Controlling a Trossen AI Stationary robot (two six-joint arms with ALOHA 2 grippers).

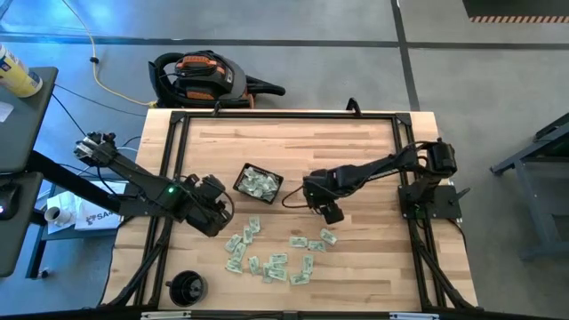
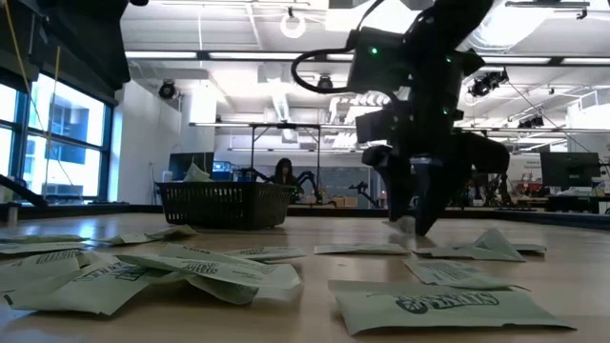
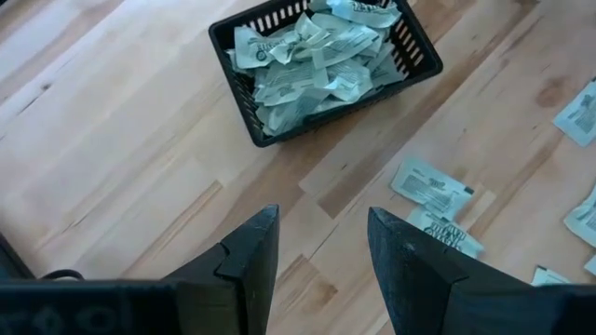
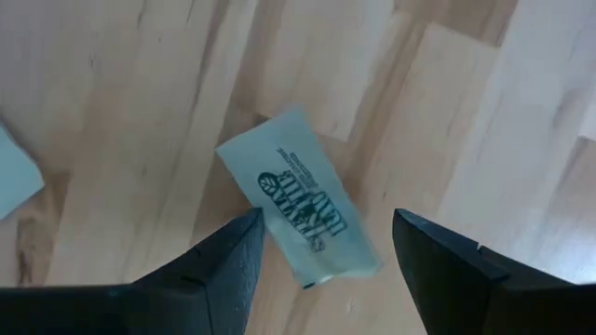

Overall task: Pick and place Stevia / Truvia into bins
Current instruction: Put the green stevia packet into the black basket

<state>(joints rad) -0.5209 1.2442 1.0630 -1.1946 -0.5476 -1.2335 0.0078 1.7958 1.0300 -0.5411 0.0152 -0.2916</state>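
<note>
The black mesh bin [image 1: 258,182] stands near the table's middle, heaped with pale green and white Stevia sachets [image 3: 321,56]. Several more sachets [image 1: 271,258] lie flat and scattered on the wood toward the near edge. My right gripper [image 4: 328,216] points down, open, right of the bin, over one flat sachet [image 4: 303,219] that shows between its two fingers; in the low view it [image 2: 415,217] hangs close above the table. My left gripper [image 3: 321,223] is open and holds nothing, above bare wood on the bin's near left [image 1: 216,213].
A round black cup-like object [image 1: 187,286] stands at the table's near left corner. Black frame rails [image 1: 284,114] run along the table's edges. An orange and black device [image 1: 204,76] lies on the floor beyond the far edge. Bare wood lies between the bin and the far rail.
</note>
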